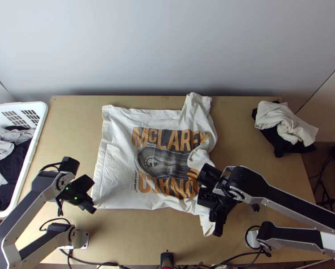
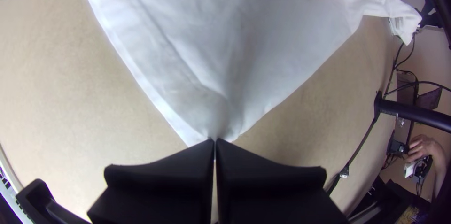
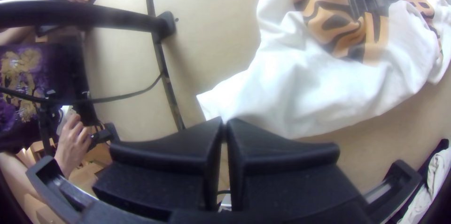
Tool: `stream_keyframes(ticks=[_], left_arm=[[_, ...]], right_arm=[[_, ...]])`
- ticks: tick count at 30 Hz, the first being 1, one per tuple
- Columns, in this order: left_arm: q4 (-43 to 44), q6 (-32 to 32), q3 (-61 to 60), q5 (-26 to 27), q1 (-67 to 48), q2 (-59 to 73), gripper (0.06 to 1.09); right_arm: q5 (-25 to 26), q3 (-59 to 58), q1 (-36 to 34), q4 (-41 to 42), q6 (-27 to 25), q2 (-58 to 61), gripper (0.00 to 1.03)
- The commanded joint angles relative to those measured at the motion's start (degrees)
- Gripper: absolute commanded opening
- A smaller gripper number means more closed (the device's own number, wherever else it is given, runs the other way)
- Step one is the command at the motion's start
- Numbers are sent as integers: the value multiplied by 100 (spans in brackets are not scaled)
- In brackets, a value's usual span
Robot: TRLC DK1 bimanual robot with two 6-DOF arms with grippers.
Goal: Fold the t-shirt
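Two spots of the shirt, spread on the worktop beside the basket, are pinched: left fingers clench the basket-side corner, right fingers a sleeve. Best lift both together, evenly taut, then fold.

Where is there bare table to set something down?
Bare wood shows between the basket and the t-shirt, and between the t-shirt and the clothes pile. The near side is crowded: cables along the edge, the left gripper and right gripper on the t-shirt.
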Motion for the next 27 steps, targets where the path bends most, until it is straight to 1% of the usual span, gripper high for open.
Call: stream_keyframes(ticks=[1,6,10,15,18,21,22,23,24,25,26,27], left_arm=[[-416,516,360,8,533,-404,9],[-1031,1219,826,16,1228,-597,9],[-1479,1869,1195,16,1983,-650,9],[-1910,2607,1485,16,2801,-694,9],[-2059,2810,1555,-1,3082,-817,9],[-2051,2854,1379,16,3100,-975,9],[-2007,2810,1283,43,3056,-975,9],[-1972,2722,1195,157,2950,-975,9],[-1910,2546,1116,298,2774,-975,9],[-1840,2309,1054,386,2520,-975,11],[-1690,1966,1002,456,2221,-975,18],[-1506,1614,975,473,1975,-975,28]], right_arm=[[-16,64,-12,-78,-62,56,3],[-60,688,85,-157,-53,355,3],[-394,1180,287,-315,-26,645,3],[-710,1004,682,-491,-18,706,3],[-807,828,884,-579,0,689,3],[-807,608,981,-570,-18,689,3],[-807,556,981,-552,-26,698,6],[-807,529,981,-543,-35,706,15],[-807,538,963,-535,-35,706,27],[-798,556,963,-535,-26,706,44],[-798,582,946,-535,-26,706,61],[-798,635,928,-526,-18,706,77]])
